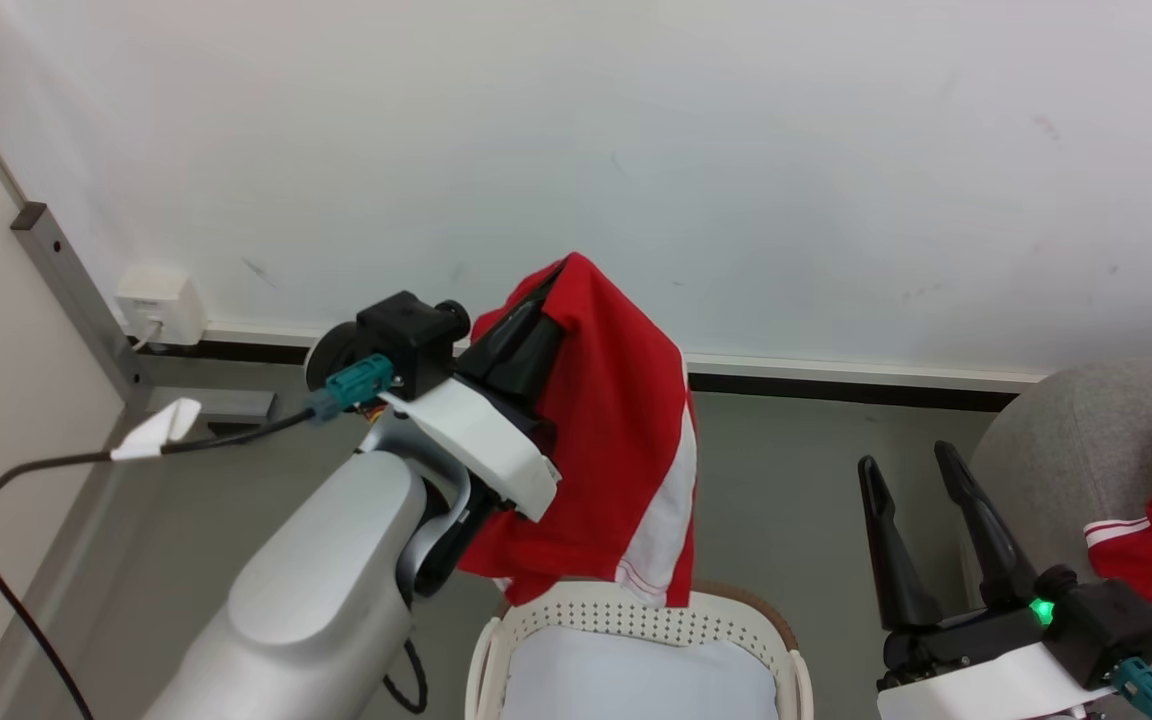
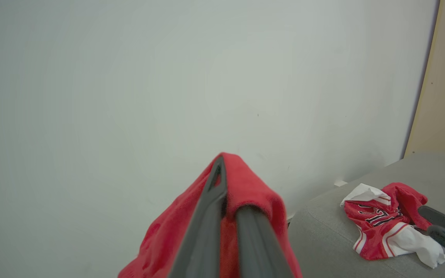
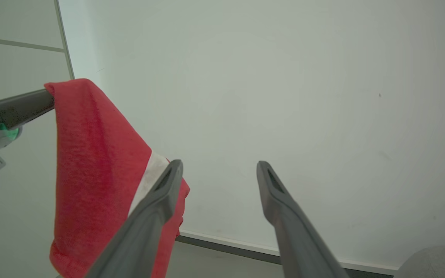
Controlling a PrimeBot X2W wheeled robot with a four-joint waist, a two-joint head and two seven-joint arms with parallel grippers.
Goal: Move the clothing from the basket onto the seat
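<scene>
The head view looks down from behind the left claw (image 1: 551, 285) and right claw (image 1: 906, 455). Both wrist views face the wall (image 3: 323, 77) beyond these, sharing the nearby garment (image 3: 91, 154).

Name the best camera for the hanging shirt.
Head view: the shirt hangs nearly whole from the left gripper above the basket. Left wrist view: its pinched top, close up. Right wrist view: one side, partly behind a finger.
</scene>
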